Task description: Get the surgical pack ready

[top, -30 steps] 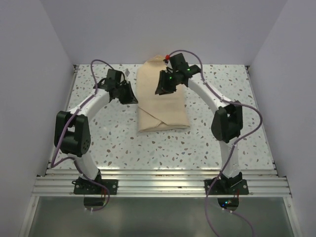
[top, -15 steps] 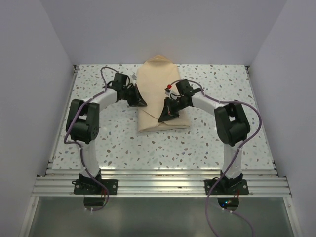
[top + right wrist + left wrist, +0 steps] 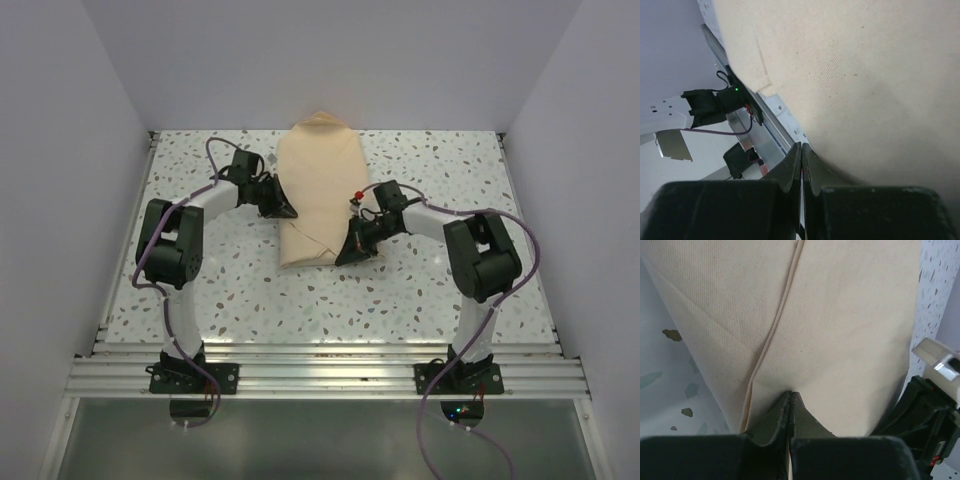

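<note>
- Closed tight, the left fingers (image 3: 284, 209) show nothing between them; from my seat their tip presses against the left side of the tan bundle (image 3: 320, 185), about halfway along it.
- On the left wrist camera that tip touches the cloth just beside a long fold seam, and I can't make out any cloth pinched in it.
- Shut as well, the right fingers (image 3: 349, 257) sit at the middle of the bundle's near edge. The right wrist camera has their tip against the edge of the cloth, with nothing visibly gripped.
- The bundle lies on the speckled bench (image 3: 440, 165), in the middle and toward the far side, with its pointed far end close to the far wall (image 3: 320, 60). A slanted flap crosses its near end.
- The left arm (image 3: 170, 250) bends in from the left and the right arm (image 3: 480, 255) from the right, so the bundle is boxed between them.
- The right arm's wrist, marked by a red dot (image 3: 358, 192), lies over the bundle's right edge and hides part of that edge from overhead.
- Purple cables (image 3: 210, 150) loop over both arms.
- Side walls stand close on the left and right of the bench, and a metal rail (image 3: 320, 378) along its near edge carries the arm bases.
- Across the bundle, the left wrist camera catches the right arm's black body at the frame's right edge.
</note>
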Robot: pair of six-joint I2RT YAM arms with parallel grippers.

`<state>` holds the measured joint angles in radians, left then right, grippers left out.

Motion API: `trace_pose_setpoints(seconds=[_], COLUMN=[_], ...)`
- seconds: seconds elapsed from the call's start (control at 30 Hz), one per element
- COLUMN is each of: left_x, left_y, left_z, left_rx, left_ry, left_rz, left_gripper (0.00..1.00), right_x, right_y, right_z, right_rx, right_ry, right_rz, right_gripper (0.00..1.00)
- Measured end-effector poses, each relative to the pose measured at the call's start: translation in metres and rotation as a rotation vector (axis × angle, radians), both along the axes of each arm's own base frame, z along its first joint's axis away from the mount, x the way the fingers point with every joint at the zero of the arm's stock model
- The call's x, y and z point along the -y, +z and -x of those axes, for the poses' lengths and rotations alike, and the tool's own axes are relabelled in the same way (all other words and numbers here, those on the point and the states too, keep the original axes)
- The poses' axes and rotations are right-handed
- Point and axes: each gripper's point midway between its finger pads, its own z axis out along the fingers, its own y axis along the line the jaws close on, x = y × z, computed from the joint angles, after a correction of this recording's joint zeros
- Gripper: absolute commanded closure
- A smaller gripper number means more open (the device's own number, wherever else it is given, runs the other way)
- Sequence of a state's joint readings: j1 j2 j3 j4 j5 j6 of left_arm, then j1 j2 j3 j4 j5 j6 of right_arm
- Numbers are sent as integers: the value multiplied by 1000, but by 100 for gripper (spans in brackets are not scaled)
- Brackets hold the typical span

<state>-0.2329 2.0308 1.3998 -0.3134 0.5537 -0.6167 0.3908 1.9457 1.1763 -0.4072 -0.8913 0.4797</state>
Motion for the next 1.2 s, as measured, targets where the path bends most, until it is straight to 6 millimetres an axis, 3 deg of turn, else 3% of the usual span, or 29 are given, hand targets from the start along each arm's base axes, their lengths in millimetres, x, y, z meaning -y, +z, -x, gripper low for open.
trace_pose_setpoints(seconds=[0.23, 0.37, 0.5, 0.67, 0.9, 1.07, 1.13, 1.2], left_x=[0, -1, -1, -1, -3, -11, -14, -17], left_y=[-1, -1, -2, -2, -1, 13, 26, 40], left_z=[0, 0, 0, 1, 1, -5, -19, -34], left_rx=[-1, -1, 1, 1, 10, 50, 98, 150], left_ry=[1, -1, -5, -6, -13, 1, 10, 22], left_rz=[-3, -4, -6, -7, -17, -56, -56, -41], left_gripper=[100, 100, 100, 100, 100, 99, 96, 96], right_x=[30, 44, 55, 71, 75, 71, 65, 60], right_y=[46, 50, 31, 1, 20, 70, 89, 97], right_z=[-43, -62, -62, -34, -42, -103, -137, -173], right_rx=[119, 142, 107, -4, 56, 230, 301, 358], right_ry=[-111, -157, -180, -201, -234, -296, -320, -342], right_rz=[-57, -59, -43, -14, 19, 10, -21, -43], right_gripper=[100, 100, 100, 100, 100, 100, 100, 100])
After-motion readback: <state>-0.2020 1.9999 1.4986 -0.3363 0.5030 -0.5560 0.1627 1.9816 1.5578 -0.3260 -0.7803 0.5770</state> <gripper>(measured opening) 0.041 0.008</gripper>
